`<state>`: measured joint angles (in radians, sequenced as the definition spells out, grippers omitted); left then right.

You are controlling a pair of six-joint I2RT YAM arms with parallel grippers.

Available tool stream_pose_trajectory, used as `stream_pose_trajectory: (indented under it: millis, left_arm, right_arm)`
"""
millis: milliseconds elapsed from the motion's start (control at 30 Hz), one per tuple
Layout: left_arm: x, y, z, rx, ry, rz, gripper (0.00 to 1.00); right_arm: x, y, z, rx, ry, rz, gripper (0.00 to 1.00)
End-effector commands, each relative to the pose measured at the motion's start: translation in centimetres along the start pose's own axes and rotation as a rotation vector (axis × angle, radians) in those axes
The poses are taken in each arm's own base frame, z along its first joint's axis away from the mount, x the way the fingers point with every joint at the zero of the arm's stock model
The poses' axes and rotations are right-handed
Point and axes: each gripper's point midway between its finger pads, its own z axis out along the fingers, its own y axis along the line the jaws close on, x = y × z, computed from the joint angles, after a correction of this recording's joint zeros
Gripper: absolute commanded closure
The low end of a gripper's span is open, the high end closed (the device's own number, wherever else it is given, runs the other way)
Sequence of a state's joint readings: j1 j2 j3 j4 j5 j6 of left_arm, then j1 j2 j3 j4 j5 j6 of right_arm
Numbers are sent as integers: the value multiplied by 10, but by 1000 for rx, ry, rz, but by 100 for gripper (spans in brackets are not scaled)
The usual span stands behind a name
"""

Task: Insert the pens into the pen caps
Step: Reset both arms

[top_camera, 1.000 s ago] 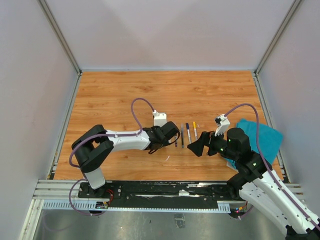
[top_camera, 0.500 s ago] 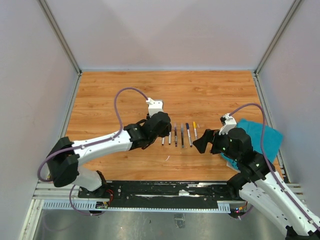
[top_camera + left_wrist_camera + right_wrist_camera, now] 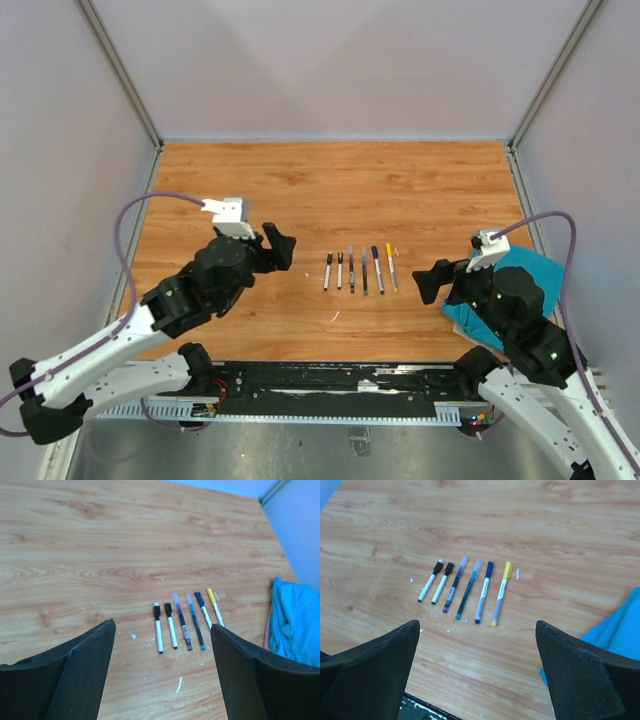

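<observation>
Left claw [image 3: 162, 625] and right claw [image 3: 477, 623] gape empty; wrist views best resolve caps [image 3: 449, 568] on six pens [image 3: 483, 594].

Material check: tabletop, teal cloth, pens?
Tabletop: wood or wood-look laminate, with visible grain and a slight sheen. Teal cloth: soft matte fabric, lying in crumpled folds. Pens: probably plastic, with smooth barrels; two of them look translucent.

- Six pens [image 3: 363, 272] lie flat in a row on the bench [image 3: 250, 190] — parallel, close together, not touching, caps at the far ends.
- Leftmost: two short white pens [image 3: 426, 587] with black caps [image 3: 438, 568].
- Middle: a purplish pen [image 3: 454, 585] and a teal pen [image 3: 467, 590] — both clear-capped.
- Rightmost: a blue-capped pen [image 3: 484, 592] and a yellow-capped pen [image 3: 501, 593].
</observation>
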<state>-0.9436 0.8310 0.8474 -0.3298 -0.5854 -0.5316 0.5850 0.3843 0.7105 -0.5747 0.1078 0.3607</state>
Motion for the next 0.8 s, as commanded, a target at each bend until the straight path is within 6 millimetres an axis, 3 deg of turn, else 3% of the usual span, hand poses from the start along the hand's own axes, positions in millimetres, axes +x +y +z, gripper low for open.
stream_pose_trajectory:
  millis: [0,67,333,500,767]
  left_arm:
    - [-16,32,-27,-66,-62,9,10]
    - [-21,41,-38,-81,-79,-5,1]
    - [-29,70,-66,-127,-112,0,0]
    - [-23,83,-68,-168,-114,33,0]
    - [-24,86,-70,-159,-144,4,0]
  right_arm:
    - [-29,-22,-24,113,-63,-87,2]
    - [-35,-26,-31,139,-72,-93,2]
    - [-45,-41,-49,205,-128,-117,1]
    - [-44,-49,-53,244,-128,-144,1]
    - [-38,-54,-53,259,-131,-156,1]
